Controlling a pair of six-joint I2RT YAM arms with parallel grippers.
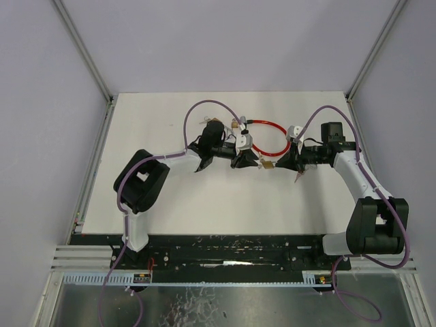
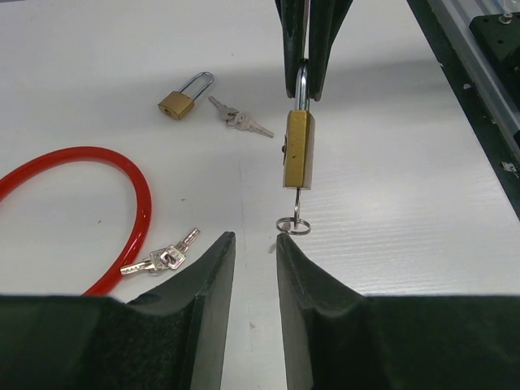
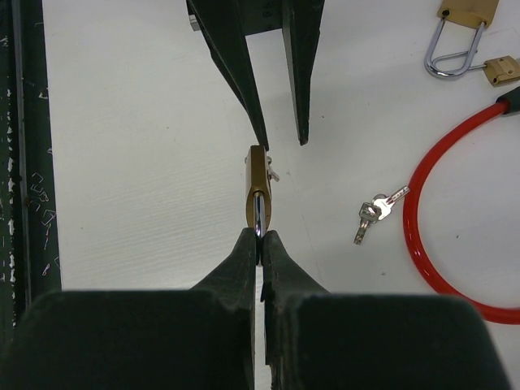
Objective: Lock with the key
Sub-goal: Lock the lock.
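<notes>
A brass padlock (image 2: 298, 150) hangs edge-on between the two grippers, above the white table. My right gripper (image 3: 261, 236) is shut on its steel shackle (image 3: 257, 213); the padlock body (image 3: 259, 183) points away from it. A key sits in the padlock's bottom, and its ring (image 2: 292, 225) hangs just off my left gripper's right fingertip (image 2: 282, 241). My left gripper (image 2: 253, 241) is open and empty, with the jaws a little apart and just short of the key. In the top view the padlock (image 1: 268, 164) lies between the left gripper (image 1: 248, 161) and the right gripper (image 1: 281, 163).
A second brass padlock (image 2: 180, 103) with a long shackle lies on the table, with loose keys (image 2: 242, 120) beside it. A red cable loop (image 2: 138, 195) has another bunch of keys (image 2: 162, 258) at its edge. The black frame rail (image 3: 20, 154) runs along the near table edge.
</notes>
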